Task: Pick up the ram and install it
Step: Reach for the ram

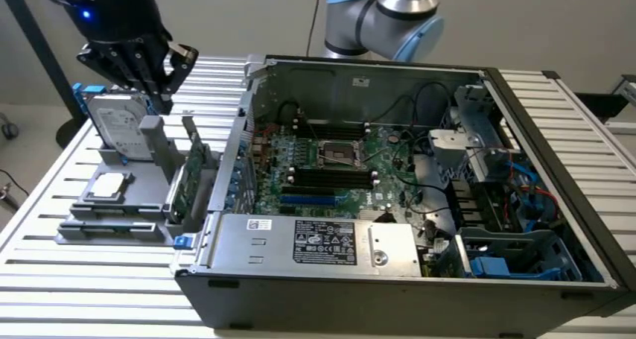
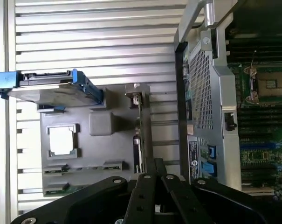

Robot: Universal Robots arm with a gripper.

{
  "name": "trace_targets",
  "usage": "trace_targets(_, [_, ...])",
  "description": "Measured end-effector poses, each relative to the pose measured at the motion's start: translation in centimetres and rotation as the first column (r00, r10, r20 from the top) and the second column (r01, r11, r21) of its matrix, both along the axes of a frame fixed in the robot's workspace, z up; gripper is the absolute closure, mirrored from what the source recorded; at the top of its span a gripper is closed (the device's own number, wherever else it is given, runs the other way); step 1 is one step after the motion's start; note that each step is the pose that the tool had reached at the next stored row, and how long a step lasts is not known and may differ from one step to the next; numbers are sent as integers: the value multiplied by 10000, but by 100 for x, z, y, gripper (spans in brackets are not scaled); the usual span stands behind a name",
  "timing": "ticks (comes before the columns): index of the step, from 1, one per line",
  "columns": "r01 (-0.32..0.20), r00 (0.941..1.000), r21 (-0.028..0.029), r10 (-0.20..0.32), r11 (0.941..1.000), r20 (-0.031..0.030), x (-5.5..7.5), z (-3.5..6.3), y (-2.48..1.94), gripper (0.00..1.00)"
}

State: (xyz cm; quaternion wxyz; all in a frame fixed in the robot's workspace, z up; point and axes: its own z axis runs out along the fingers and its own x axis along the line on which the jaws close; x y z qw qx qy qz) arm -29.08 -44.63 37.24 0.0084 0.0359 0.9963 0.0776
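The gripper [image 1: 157, 92] is hanging with its fingers pressed together on nothing, at about ten o'clock in the exterior view, just above the far end of the grey holder [image 1: 149, 205]. I judge that it is sitting this high so that the wrist camera is taking in the whole holder before any reach is made.

The holder is lying at nine o'clock from the open case [image 1: 298, 294], close beside its wall, which is keeping the parts a short way from the board. Each part is resting in its own seat: the drive [image 1: 121, 127] is leaning at the holder's twelve o'clock end, the processor [image 1: 109, 184] is lying flat in the middle, and the card [image 1: 196, 171] is standing on edge along the three o'clock side. Standing or slotted like this, the parts are offering an upper edge to closing fingers.

The ram [image 2: 57, 189] is sitting in a narrow slot at the holder's six o'clock end, well apart from the gripper [image 2: 155, 164]. In the wrist view it is showing as a thin strip with a trace of green along it, seen edge-on, so its chips are not showing. A second, similar strip is lying in the slot next to it, and I cannot tell which is fuller.

Inside the case, the dark memory slots [image 1: 323, 179] are running in a row at six o'clock from the empty socket [image 1: 335, 151], and they are looking unfilled.
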Motion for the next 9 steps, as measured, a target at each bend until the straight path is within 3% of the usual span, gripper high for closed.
trace_targets(9, [-1,10000,1,1,10000,1,-409,-92,-64,89])
